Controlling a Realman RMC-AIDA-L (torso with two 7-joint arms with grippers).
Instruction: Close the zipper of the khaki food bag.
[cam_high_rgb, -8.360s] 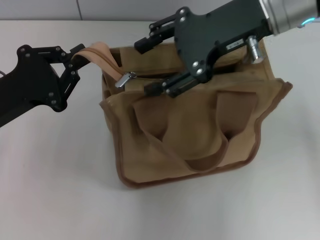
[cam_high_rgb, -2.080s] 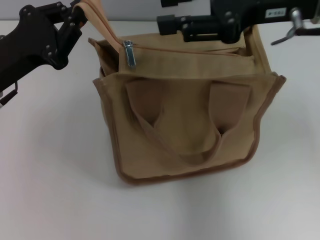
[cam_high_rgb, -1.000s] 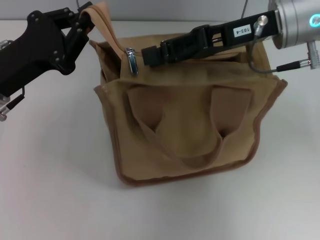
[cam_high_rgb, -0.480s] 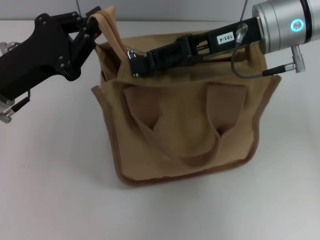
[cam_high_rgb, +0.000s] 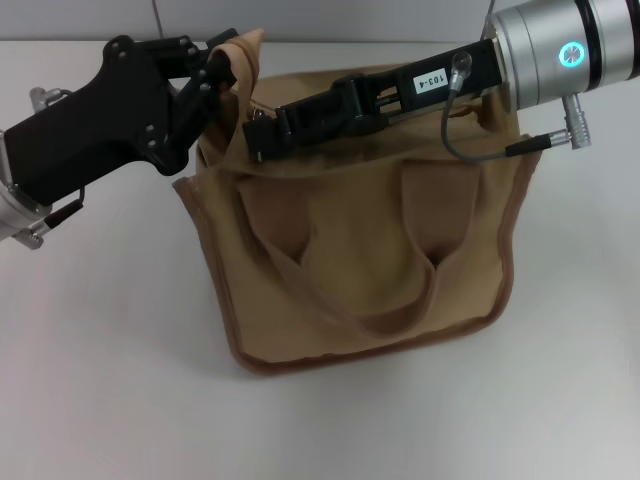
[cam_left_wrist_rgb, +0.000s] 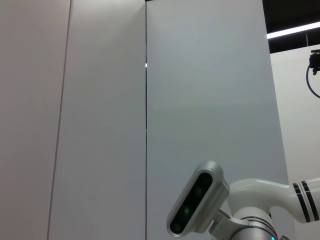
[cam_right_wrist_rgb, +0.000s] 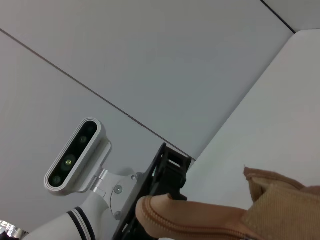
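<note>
The khaki food bag (cam_high_rgb: 370, 270) stands upright on the white table, its strap handle hanging down the front. My left gripper (cam_high_rgb: 222, 62) is at the bag's far left top corner, shut on the loose end of the zipper tape (cam_high_rgb: 240, 45) and holding it up. My right gripper (cam_high_rgb: 257, 135) reaches in from the right along the bag's top, part open around the zipper's silver pull tab (cam_high_rgb: 258, 117) near the left end. The arm hides the rest of the zipper. In the right wrist view the tape end (cam_right_wrist_rgb: 200, 220) shows, with the left gripper (cam_right_wrist_rgb: 162, 182) behind it.
The white table (cam_high_rgb: 110, 380) spreads out to the left and front of the bag. A grey wall panel stands behind it. The left wrist view shows the wall and my right arm (cam_left_wrist_rgb: 197, 205); my left arm appears in the right wrist view (cam_right_wrist_rgb: 75, 155).
My right gripper has moved left along the bag's top to the pull tab. The left gripper has shifted right, closer to the bag.
</note>
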